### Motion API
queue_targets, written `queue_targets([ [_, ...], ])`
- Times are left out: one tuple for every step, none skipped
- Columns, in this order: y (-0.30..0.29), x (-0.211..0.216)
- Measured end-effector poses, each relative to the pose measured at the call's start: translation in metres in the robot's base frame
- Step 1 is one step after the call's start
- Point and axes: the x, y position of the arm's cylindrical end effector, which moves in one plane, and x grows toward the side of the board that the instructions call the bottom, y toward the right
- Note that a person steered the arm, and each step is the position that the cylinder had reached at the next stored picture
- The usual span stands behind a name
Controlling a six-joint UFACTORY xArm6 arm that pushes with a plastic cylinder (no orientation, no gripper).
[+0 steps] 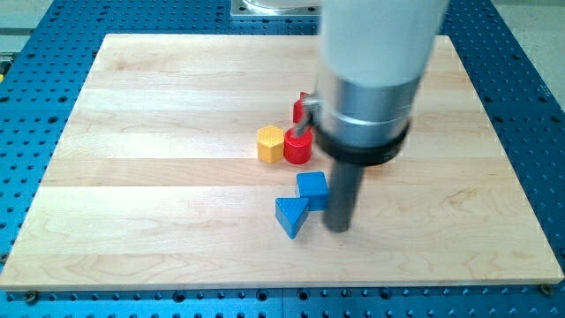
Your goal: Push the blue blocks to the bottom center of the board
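Observation:
A blue cube (312, 188) sits just below the board's middle. A blue triangular block (290, 215) touches its lower left corner. My tip (338, 228) rests on the board just right of both blue blocks, close beside the cube's right face. The rod and the wide grey arm body above it hide part of the board to the upper right.
A yellow hexagonal block (270, 143) and a red cylinder (298, 147) sit side by side above the blue blocks. Another red block (303, 108) is partly hidden behind the arm. The wooden board (132, 177) lies on a blue perforated table (26, 132).

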Motion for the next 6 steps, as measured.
queue_targets([
  [0.021,-0.031],
  [-0.027,-0.029],
  [-0.032,-0.058],
  [-0.062,-0.042],
  [-0.069,-0.024],
  [0.002,-0.039],
])
